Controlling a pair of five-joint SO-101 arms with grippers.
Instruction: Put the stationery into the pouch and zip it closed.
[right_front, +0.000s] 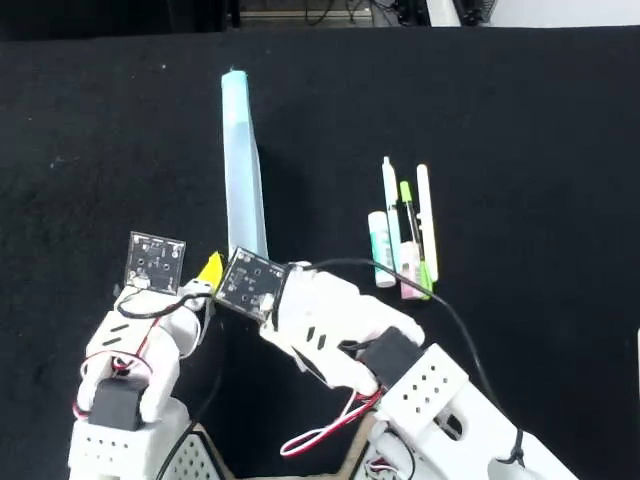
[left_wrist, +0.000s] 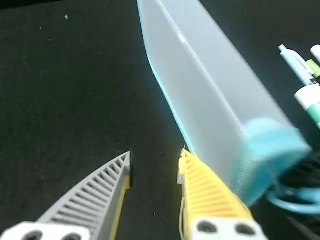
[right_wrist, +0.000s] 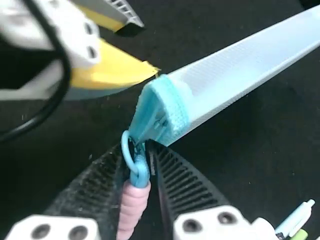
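The pouch (right_front: 243, 170) is lying on the black table (right_front: 520, 110), near end at both grippers. Right gripper (right_wrist: 143, 162) is apparently pinching the zipper pull (right_wrist: 134, 175), jaws narrow. Left gripper (left_wrist: 154, 167) is sitting parted, 1 yellow finger (left_wrist: 200, 192) just beside the pouch.

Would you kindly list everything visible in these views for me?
pouch: one, pale blue, lying lengthwise mid-table, zip end towards the arms.
zip pull: one, blue ring with pink tab, at the pouch's near end.
stationery: about five pens and sticks, white, green, pink, grouped right of the pouch.
table: one, black.
left gripper: one, grey and yellow fingers, open beside the pouch's end.
right gripper: one, black fingers, shut on the zip pull.
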